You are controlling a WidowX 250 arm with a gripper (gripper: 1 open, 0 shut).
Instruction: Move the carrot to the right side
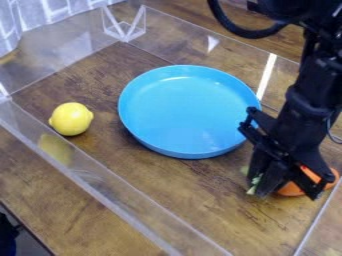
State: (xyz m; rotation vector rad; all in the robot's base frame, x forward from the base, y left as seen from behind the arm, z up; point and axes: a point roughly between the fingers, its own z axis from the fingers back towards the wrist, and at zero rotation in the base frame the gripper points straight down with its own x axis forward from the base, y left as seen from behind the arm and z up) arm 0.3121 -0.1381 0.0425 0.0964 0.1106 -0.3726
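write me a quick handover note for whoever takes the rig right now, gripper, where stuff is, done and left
Gripper: pointing down at the carrot, right of the blue plate; whether it is gripping or just over it cannot be told, the fingers hide most of it.
Carrot: low on the wooden table, right side, near the clear wall; only bits of its orange body and green top show.
Lemon: left of the plate, untouched.
Done: carrot is on the right side of the plate.
Left: confirm it rests on the table, open the gripper if closed, lift clear.
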